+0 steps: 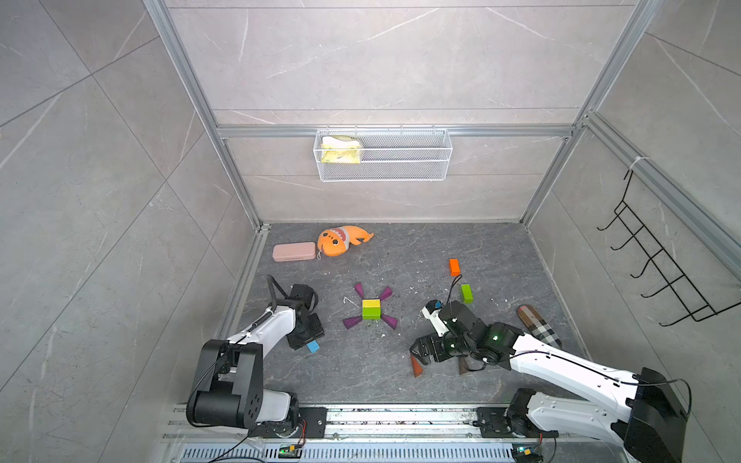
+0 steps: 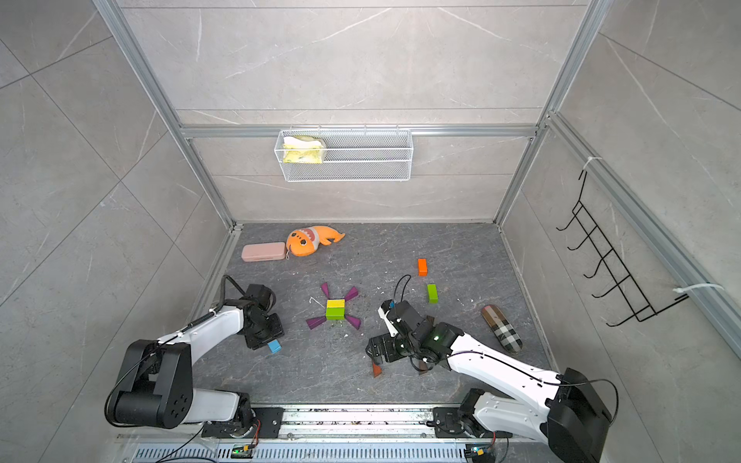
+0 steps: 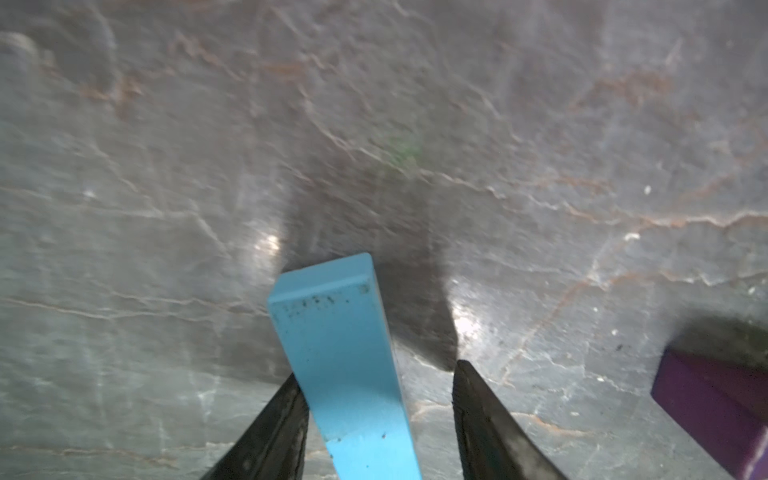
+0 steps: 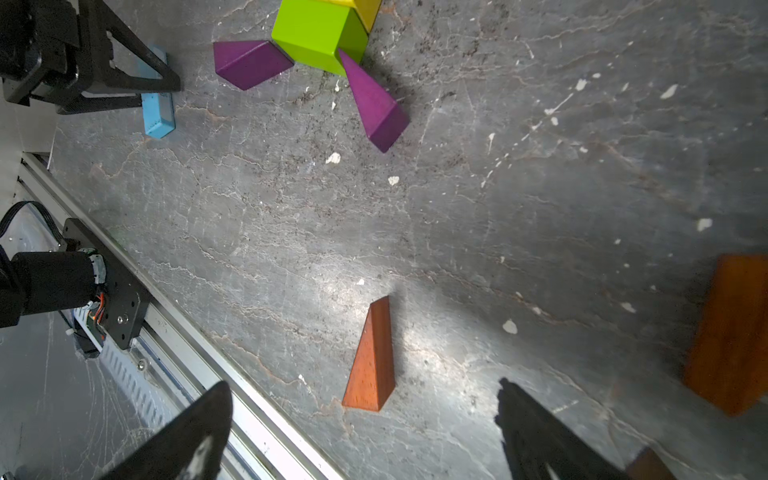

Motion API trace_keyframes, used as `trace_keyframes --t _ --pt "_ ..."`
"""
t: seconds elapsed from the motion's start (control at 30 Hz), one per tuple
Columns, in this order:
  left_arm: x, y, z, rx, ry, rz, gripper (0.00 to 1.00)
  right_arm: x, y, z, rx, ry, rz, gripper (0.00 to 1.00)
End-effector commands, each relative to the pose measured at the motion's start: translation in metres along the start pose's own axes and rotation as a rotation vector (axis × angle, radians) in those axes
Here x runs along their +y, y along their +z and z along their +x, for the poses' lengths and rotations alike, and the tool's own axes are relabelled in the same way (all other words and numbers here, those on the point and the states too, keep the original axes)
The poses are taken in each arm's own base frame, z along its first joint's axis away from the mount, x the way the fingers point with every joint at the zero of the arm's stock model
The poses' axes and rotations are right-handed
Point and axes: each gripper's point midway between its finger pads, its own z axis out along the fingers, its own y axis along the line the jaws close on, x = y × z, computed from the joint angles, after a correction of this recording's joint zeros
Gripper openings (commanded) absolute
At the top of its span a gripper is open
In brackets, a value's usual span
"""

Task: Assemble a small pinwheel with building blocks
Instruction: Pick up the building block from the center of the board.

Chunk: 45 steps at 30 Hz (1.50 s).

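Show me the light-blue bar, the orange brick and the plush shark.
light-blue bar (image 3: pixel 345 353): left wrist view, its broad face.
orange brick (image 1: pixel 454 267): in a top view, its upper face.
plush shark (image 1: pixel 335 245): in a top view, its head.

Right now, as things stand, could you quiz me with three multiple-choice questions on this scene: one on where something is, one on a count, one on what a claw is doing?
1. Where does the orange plush shark lie?
A) far left corner, beside the pink case
B) near right corner
C) dead centre

2. How many purple wedges ring the green and yellow bricks?
A) two
B) four
C) six

3. The right gripper is:
A) shut on a wedge
B) open, empty
C) shut, empty

Answers: 1 A, both top views show it by the case at the back left. 2 B, one wedge points out from each corner. 3 B, its fingers stand wide apart and the brown wedge lies untouched.
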Motion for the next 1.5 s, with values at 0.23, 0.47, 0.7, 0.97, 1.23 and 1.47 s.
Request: trace_keyframes --t 0.23,0.47,0.7,0.97,1.23,1.47 --pt "0.016 0.002 0.01 -0.002 -0.073 -0.082 0.48 0.003 -0.003 -0.005 -0.01 0.001 -0.007 1.0" --pt "0.024 0.002 0.009 -0.011 -0.116 -0.126 0.45 0.0 -0.003 -0.001 -0.005 0.005 -0.001 0.99" --pt "0.03 -0.002 0.012 -0.009 -0.139 -0.153 0.44 -0.001 -0.002 0.001 -0.001 0.006 0.001 0.99" --pt "0.026 0.001 0.011 -0.005 -0.128 -0.138 0.38 -0.001 -0.001 0.002 0.002 0.01 -0.001 1.0" --pt "0.015 -0.003 0.009 -0.017 -0.078 -0.091 0.24 -0.005 -0.001 0.002 -0.01 0.02 0.017 1.0" --pt "-0.01 -0.042 -0.001 -0.138 0.033 -0.061 0.24 -0.012 -0.014 -0.002 -0.063 0.028 0.039 1.0"
